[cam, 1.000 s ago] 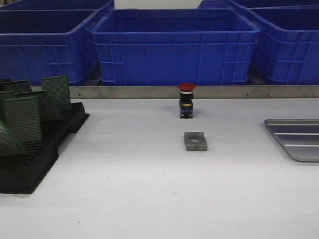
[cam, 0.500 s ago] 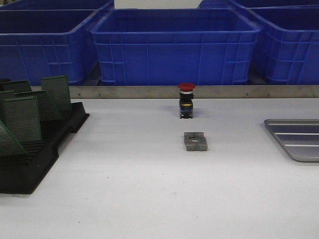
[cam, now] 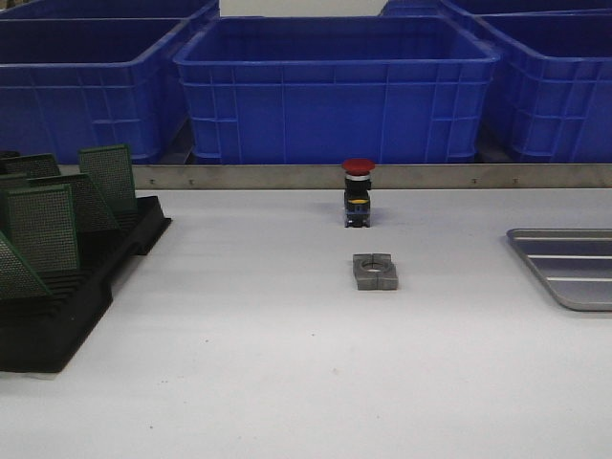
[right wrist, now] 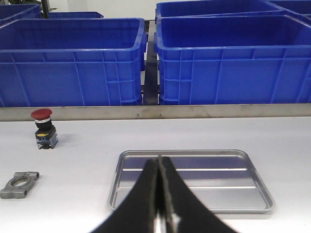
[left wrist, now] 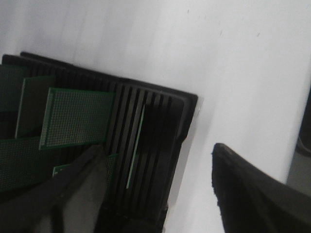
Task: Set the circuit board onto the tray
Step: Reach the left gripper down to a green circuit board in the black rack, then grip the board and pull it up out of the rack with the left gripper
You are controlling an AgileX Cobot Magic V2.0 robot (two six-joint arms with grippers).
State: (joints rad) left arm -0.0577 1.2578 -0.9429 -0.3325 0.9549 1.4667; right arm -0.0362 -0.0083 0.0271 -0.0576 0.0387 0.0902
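Left gripper [left wrist: 158, 179]: the two dark fingers stand wide apart with nothing between them. One finger [left wrist: 73, 194] shows in front of the black slotted rack [left wrist: 146, 145]; whether it touches the rack or a board cannot be told. The other finger [left wrist: 257, 194] shows over bare white table [left wrist: 233, 73], beyond the rack's edge.

Right gripper [right wrist: 159, 194]: the two black fingers are pressed flat together along their length, with no gap and nothing held. In the right wrist view they appear in front of the near rim of the tray [right wrist: 194, 208]; whether they touch it cannot be told.

Circuit boards: several green perforated boards stand or lean in the rack slots at the left side of the table. In the left wrist view one board [left wrist: 77, 121] lies tilted across the slots, and another [left wrist: 136, 145] stands edge-on in a slot close to the rack's end. In the front view the boards [cam: 43, 225] lean at differing angles.

Tray: silver-grey, ribbed bottom, bare, lying flat at the right side of the table, well apart from the rack.

Other items: a red-capped push button [cam: 358, 193] stands upright near the middle rear of the table. A grey metal clamp block [cam: 374, 271] lies just in front of it. Blue bins [cam: 335, 86] stand behind a metal strip [cam: 239, 177] along the table's rear edge.
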